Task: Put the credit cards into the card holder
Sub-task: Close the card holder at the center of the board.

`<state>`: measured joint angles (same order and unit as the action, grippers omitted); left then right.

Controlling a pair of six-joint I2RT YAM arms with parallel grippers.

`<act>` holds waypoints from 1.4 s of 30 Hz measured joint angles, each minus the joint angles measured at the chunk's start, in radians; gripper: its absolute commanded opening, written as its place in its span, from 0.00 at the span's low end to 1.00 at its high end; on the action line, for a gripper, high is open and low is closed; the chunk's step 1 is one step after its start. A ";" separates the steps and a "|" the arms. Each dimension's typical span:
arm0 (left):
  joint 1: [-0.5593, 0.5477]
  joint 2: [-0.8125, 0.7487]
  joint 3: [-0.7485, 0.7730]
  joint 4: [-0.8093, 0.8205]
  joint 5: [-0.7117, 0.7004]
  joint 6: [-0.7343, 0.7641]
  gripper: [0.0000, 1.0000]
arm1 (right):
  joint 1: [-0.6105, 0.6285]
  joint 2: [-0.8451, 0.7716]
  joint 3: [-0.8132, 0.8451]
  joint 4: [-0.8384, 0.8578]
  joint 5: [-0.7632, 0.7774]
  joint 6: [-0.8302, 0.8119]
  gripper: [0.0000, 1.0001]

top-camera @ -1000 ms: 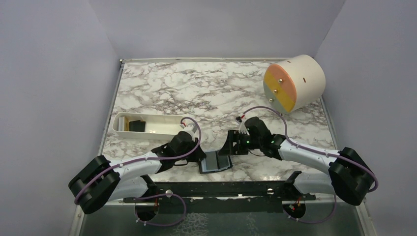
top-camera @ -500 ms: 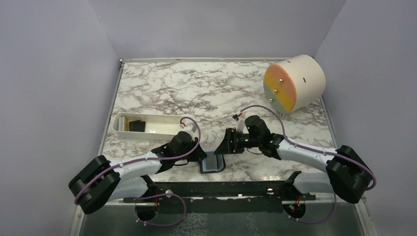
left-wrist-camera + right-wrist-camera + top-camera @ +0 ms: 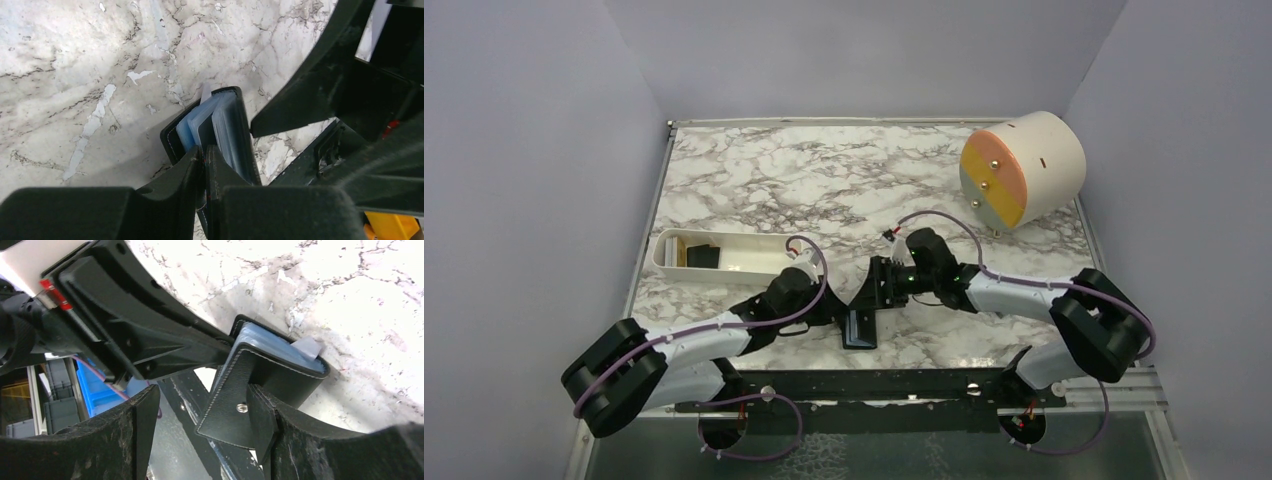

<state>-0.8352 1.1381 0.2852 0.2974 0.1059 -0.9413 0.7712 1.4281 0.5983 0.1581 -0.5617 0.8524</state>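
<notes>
Marble table (image 3: 824, 190); black stitched card holder (image 3: 232, 390), light-blue inside.

A bench (image 3: 824, 180) topped in white marble pattern with grey veins fills the middle of the top view, closed in by three plain pale lilac walls: a back wall (image 3: 864, 50), a left wall (image 3: 524, 200) and a right wall (image 3: 1184, 220). A black rail (image 3: 874, 385) runs along the bench's near edge, with a dull grey metal surface (image 3: 874, 450) below it. The light is even and soft, throwing only faint shadows. Past the bench edge, the right wrist view shows a blue crate (image 3: 95, 390) and grey bins (image 3: 60, 407).
</notes>
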 measured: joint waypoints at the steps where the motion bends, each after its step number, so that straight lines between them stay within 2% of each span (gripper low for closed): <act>1: 0.000 -0.007 -0.007 0.006 0.000 -0.007 0.14 | 0.000 0.017 0.006 0.000 0.000 -0.002 0.62; 4: 0.000 -0.040 -0.035 0.017 -0.001 -0.024 0.17 | 0.000 0.047 0.011 0.001 0.002 -0.012 0.58; 10: 0.000 -0.109 -0.102 0.024 -0.002 -0.052 0.20 | 0.000 0.061 0.011 -0.008 0.022 -0.029 0.42; 15: 0.000 -0.150 -0.125 0.023 -0.002 -0.060 0.21 | 0.000 0.081 0.012 -0.042 0.049 -0.052 0.39; 20: 0.000 -0.157 -0.119 -0.002 -0.002 -0.055 0.26 | 0.000 0.119 0.023 -0.123 0.097 -0.089 0.39; 29: 0.000 -0.222 -0.079 -0.148 -0.001 -0.023 0.30 | 0.000 0.119 0.042 -0.211 0.138 -0.142 0.40; 36: 0.000 -0.275 -0.079 -0.212 -0.002 -0.021 0.30 | 0.000 0.109 0.062 -0.246 0.144 -0.157 0.55; 42: 0.000 -0.296 -0.079 -0.286 -0.011 -0.021 0.30 | 0.004 0.082 0.072 -0.270 0.147 -0.151 0.58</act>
<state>-0.8352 0.8425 0.2066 0.0116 0.0952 -0.9627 0.7750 1.5105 0.6701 -0.1123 -0.4149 0.7017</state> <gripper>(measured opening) 0.303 0.566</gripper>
